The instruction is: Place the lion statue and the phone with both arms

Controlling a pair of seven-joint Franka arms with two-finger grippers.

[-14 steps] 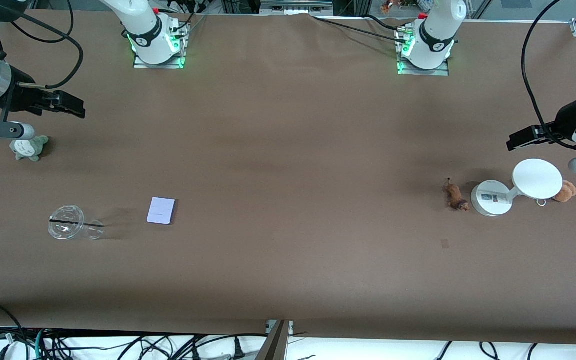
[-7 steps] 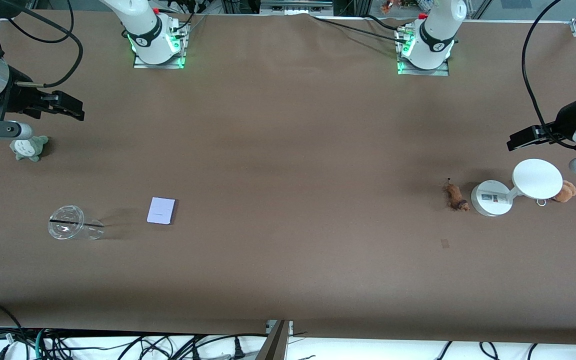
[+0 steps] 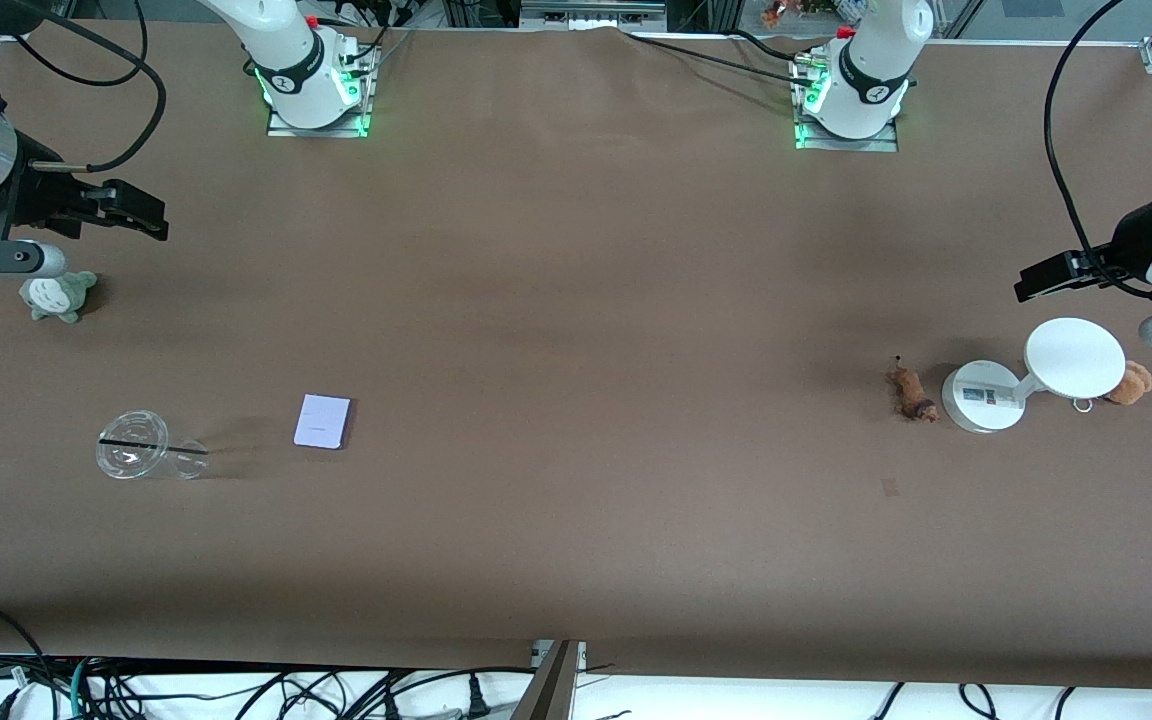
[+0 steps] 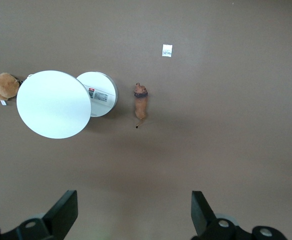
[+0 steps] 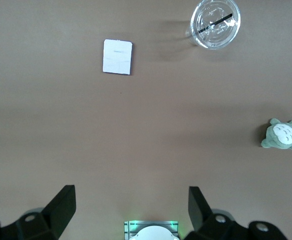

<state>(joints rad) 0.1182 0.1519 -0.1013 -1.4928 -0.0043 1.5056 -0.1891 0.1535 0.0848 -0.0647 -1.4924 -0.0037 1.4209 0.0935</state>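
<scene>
The lion statue point(image 3: 910, 392) is a tiny orange-brown figurine lying on the table beside the white stand, toward the left arm's end; it also shows in the left wrist view point(image 4: 140, 104). The phone point(image 3: 322, 421) is a flat pale lavender rectangle on the table toward the right arm's end, also in the right wrist view point(image 5: 117, 56). My left gripper point(image 3: 1036, 281) is open and empty, high above the table near the stand. My right gripper point(image 3: 141, 212) is open and empty, high above the table near the grey-green plush.
A white round-based stand with a disc top point(image 3: 1031, 372) stands beside the lion, with a brown plush bear point(image 3: 1131, 382) next to it. A clear plastic cup point(image 3: 141, 449) lies near the phone. A grey-green plush toy point(image 3: 57, 295) sits near the right arm's table edge.
The right gripper has drifted slightly nearer to the front camera. The left arm, the lion and the phone have not moved.
</scene>
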